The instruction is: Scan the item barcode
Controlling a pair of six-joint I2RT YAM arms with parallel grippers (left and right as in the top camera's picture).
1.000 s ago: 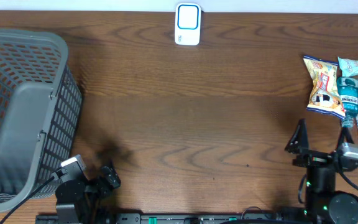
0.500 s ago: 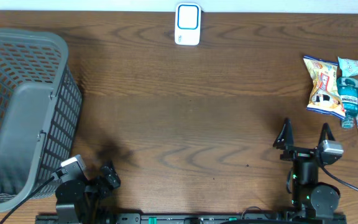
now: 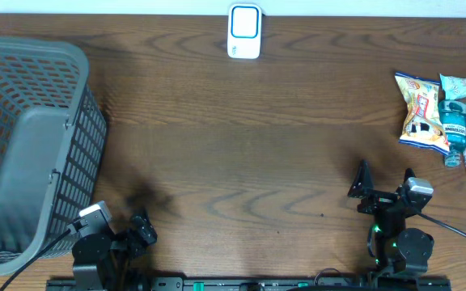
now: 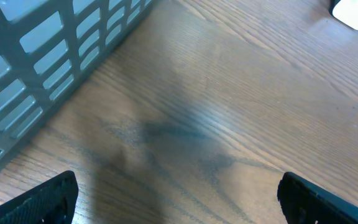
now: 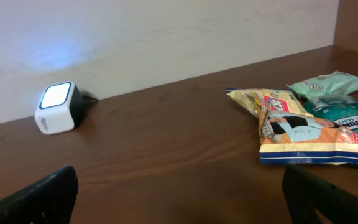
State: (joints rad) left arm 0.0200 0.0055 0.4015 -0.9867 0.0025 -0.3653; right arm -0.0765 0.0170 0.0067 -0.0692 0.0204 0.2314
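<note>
Black-fingered left gripper [image 4: 176,186] and right gripper [image 5: 179,180], grey camera blocks [image 3: 417,191], green lights [image 3: 376,231].

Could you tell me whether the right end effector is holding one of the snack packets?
No, the right end effector stands open and empty, apart from the snack packets.

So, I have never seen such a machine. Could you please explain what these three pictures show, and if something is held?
It is a robot with two arms at a wooden table. One picture looks down from above; the other two come from wrist cameras, so the dark shapes in their bottom corners are the left fingers and the right fingers. On the table: a grey basket at the left, a white scanner at the far edge, a snack bag and a blue bottle at the right. Both pairs are open and hold nothing.
</note>
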